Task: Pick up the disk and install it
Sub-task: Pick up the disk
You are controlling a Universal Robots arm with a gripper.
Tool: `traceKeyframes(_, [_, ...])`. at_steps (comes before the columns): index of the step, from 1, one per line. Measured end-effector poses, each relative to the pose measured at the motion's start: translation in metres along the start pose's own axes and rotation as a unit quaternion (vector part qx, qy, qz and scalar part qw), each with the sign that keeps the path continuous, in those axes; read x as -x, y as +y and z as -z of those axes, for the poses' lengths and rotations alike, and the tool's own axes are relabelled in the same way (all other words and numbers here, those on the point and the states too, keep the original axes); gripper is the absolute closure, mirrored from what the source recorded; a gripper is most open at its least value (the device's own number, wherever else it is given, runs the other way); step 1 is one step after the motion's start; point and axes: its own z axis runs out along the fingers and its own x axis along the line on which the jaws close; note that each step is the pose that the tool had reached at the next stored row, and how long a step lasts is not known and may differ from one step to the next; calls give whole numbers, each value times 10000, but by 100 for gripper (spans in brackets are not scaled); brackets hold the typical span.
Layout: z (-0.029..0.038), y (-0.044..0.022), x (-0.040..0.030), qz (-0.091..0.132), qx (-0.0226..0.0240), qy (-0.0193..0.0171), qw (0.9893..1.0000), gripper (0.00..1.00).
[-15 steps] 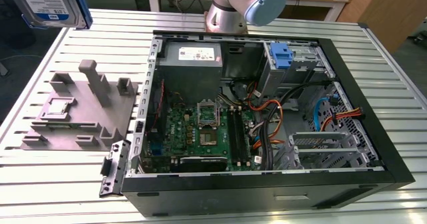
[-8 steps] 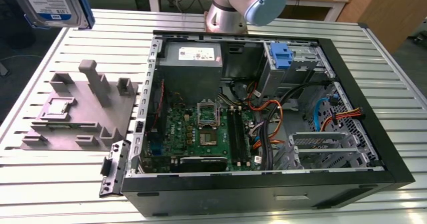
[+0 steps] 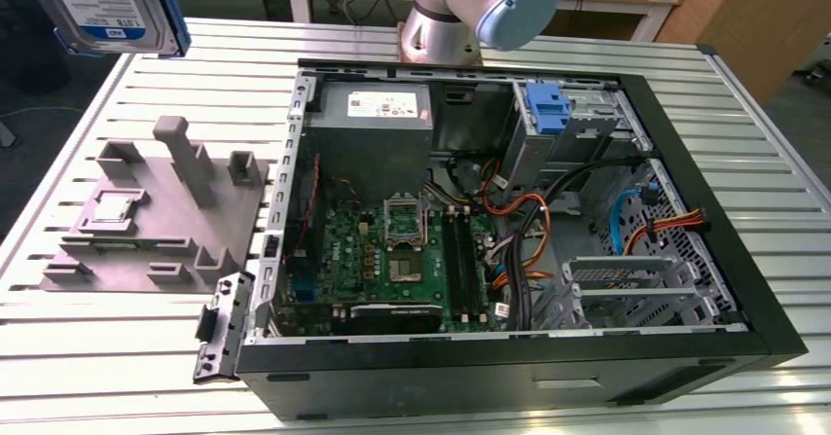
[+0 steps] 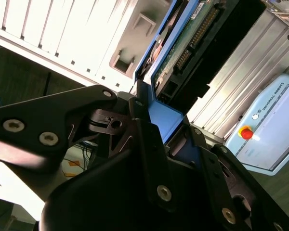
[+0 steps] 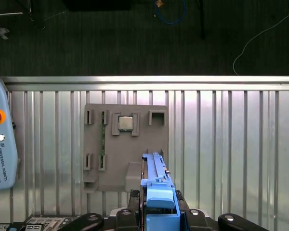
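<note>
Disk (image 3: 111, 7) is hanging aloft over the desk (image 3: 130, 357), well apart from the open computer case (image 3: 520, 211), and I am judging the end effector (image 4: 164, 120) clenched on its blue side rails, gripping this stiff, dense, shock-sensitive drive there.

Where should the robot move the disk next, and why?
Probably sideways toward the exterior view's right, over the open computer case: the disk hangs high over the grey fixture, while the blue-bracketed bay is inside the case.
</note>
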Motion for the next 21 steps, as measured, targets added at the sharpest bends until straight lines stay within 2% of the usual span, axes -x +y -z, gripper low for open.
traceKeyframes(5, [0,-4,0,1,0,0,10000,63])
traceKeyframes(21, [-2,-83,1,1,0,0,10000,63])
